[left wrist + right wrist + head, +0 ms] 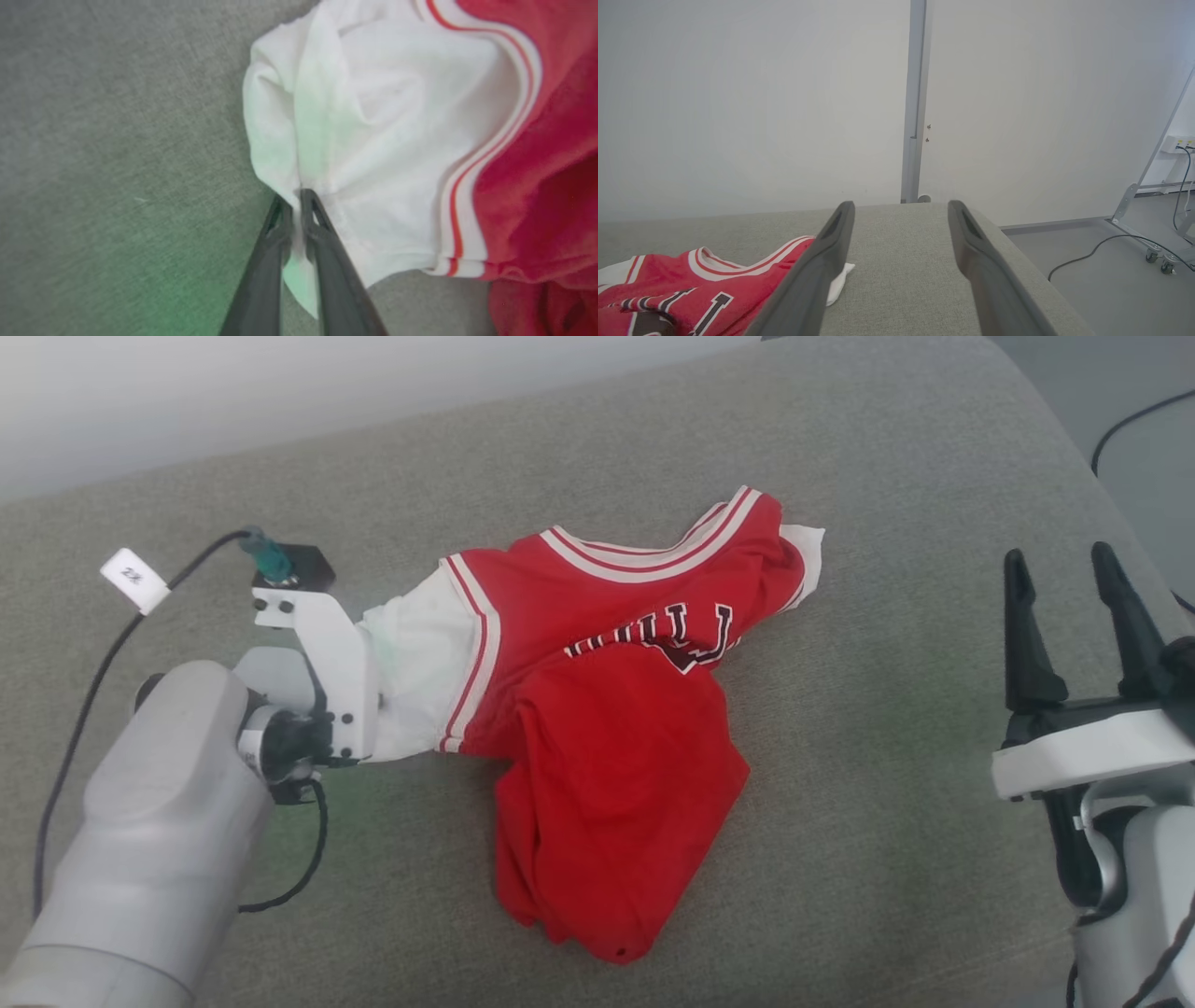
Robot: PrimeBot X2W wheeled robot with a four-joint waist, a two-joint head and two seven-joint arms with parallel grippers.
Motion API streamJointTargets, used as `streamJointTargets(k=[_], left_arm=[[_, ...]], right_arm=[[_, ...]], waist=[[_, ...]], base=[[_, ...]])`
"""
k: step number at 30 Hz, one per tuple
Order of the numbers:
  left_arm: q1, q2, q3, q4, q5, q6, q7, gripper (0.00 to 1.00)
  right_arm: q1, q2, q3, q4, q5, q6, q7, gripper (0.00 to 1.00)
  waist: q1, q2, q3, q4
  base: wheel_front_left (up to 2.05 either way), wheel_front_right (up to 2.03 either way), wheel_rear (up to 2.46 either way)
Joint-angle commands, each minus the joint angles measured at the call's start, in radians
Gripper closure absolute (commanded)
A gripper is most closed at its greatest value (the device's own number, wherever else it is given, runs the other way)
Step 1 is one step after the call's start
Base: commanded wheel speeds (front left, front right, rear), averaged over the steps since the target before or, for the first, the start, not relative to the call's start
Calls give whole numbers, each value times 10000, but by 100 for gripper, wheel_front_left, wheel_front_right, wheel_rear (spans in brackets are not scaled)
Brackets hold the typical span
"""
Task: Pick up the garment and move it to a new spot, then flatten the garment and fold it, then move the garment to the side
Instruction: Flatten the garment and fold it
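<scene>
Pick-up step: left tool (295, 199) pinches the garment (616, 728) by its white sleeve (373, 140) — right tool (1069, 607) stands open, well right. Next, likely: lift and carry.

Red, white-sleeved garment (616, 756) with red-and-white striped trim — grey cushion (887, 709).

White-edged black block lettering (674, 633) on the garment's (616, 756) red chest lies upside down, partly lost in a fold; roughly "ULL" reads. The white tag (133, 579) on the far-left cable (89, 686) carries blurred marks, perhaps "22".
</scene>
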Motion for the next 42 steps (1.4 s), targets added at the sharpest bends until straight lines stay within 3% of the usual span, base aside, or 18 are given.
streamJointTargets(k=[1, 15, 27, 33, 35, 36, 42], left_arm=[[241, -132, -174, 344, 8, -62, 38, 100], [547, 743, 74, -121, 54, -185, -1298, 100], [2323, 1801, 455, -1604, -52, 759, -1427, 100], [2847, 1885, 575, -2115, -287, 859, -1449, 100], [2889, 1861, 618, -2285, -363, 886, -1447, 26], [2863, 1874, 621, -2414, -375, 866, -1437, 0], [2315, 2094, 671, -3319, -400, 1187, -842, 0]], right_arm=[[-13, -23, -94, -106, 24, -10, 27, 0], [659, -184, -899, -476, -50, -5, 388, 0], [1099, -173, -980, -863, 15, -5, 970, 0], [1193, -267, -813, -938, 138, -5, 1187, 0], [1182, -273, -752, -970, 157, -5, 1220, 0], [1178, -287, -728, -990, 168, -5, 1239, 0], [1053, -374, -645, -1085, 193, -5, 1316, 0]], waist=[[0, -1, 18, 66], [0, -1, -307, 1094], [0, -1, -613, 1689], [0, -1, -611, 1805], [0, -1, -608, 1829], [0, -1, -604, 1838], [0, -1, -562, 1875]], base=[[0, 0, 0], [0, 0, 0], [0, 0, 0], [0, 0, 0], [0, 0, 0], [0, 0, 0], [0, 0, 0]])
